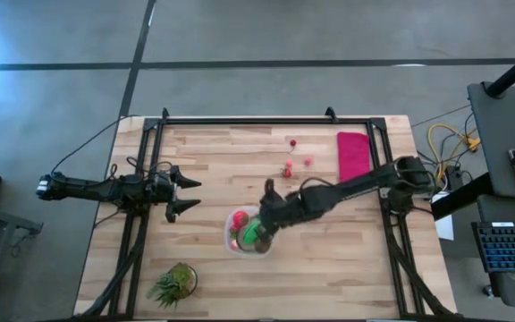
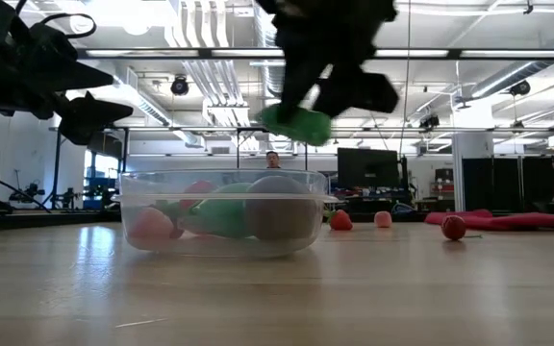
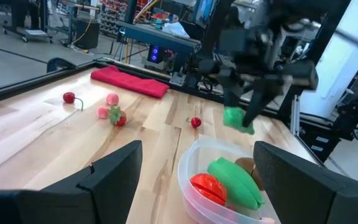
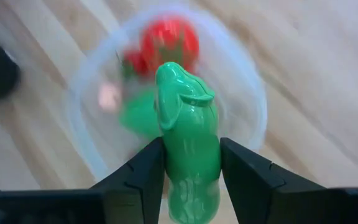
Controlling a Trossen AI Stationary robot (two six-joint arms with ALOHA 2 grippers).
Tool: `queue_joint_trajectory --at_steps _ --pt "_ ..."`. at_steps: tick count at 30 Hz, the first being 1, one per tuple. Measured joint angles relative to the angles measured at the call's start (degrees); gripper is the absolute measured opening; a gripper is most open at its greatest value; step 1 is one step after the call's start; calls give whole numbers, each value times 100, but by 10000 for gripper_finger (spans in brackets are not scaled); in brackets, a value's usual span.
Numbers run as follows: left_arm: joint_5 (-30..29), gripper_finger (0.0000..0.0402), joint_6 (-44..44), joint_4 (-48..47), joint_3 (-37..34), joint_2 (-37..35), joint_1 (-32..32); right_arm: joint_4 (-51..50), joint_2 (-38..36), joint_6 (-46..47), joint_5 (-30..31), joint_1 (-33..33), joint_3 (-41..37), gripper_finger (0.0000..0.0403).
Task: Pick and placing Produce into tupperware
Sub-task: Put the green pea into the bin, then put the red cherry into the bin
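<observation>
Produce, a green oblong piece (image 4: 188, 155) clamped in right gripper (image 4: 190, 163), directly above tupperware (image 2: 133, 211): lower gently before releasing onto tomato (image 4: 166, 43) below.

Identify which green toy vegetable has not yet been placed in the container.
The green piece gripped by the right gripper above the clear container; the other green piece already lies inside beside the tomato.

From where I stood, nothing could be read anywhere: no label, brand, number or sign showed clearly, and whatever marks stood on the equipment in the room behind were too blurred and small to make out.
</observation>
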Motion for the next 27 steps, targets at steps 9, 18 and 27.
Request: queue_joint_trajectory --at_steps 9,18,27 --pt "1 294 0 0 0 6 -1 151 0 -619 -600 -571 -26 144" --pt "1 294 2 0 0 12 -2 299 4 -670 -766 -572 -85 152" --pt "1 294 2 0 0 12 -2 377 4 -664 -717 -573 -87 152"
